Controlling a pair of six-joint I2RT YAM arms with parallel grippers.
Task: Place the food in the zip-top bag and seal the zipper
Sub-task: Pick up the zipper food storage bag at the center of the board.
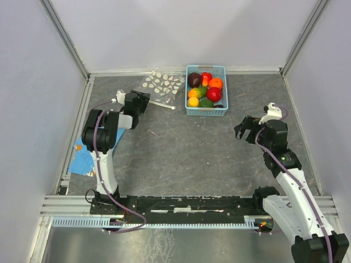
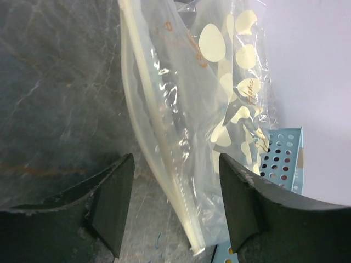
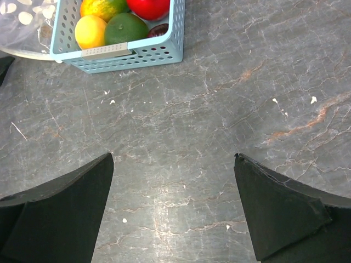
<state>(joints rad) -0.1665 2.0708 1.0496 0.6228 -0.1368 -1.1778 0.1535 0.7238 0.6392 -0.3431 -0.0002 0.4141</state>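
The food (image 1: 205, 87), several glossy toy fruits and vegetables, lies in a light-blue basket (image 1: 222, 90) at the back middle. The clear zip-top bag (image 1: 163, 84) with white spots lies flat left of the basket. Its whitish zipper (image 1: 160, 103) runs along the near edge. My left gripper (image 1: 140, 103) is open at the bag's left end. In the left wrist view the zipper (image 2: 164, 159) runs between the open jaws of my left gripper (image 2: 175, 203), untouched, with the bag (image 2: 219, 109) beyond. My right gripper (image 1: 244, 129) is open and empty over bare table, near-right of the basket.
A blue cloth (image 1: 82, 156) lies at the table's left edge beside the left arm. In the right wrist view my right gripper (image 3: 173, 203) faces the basket's near wall (image 3: 137, 52), with yellow, green and red food (image 3: 125, 27) inside. Walls enclose the back and sides.
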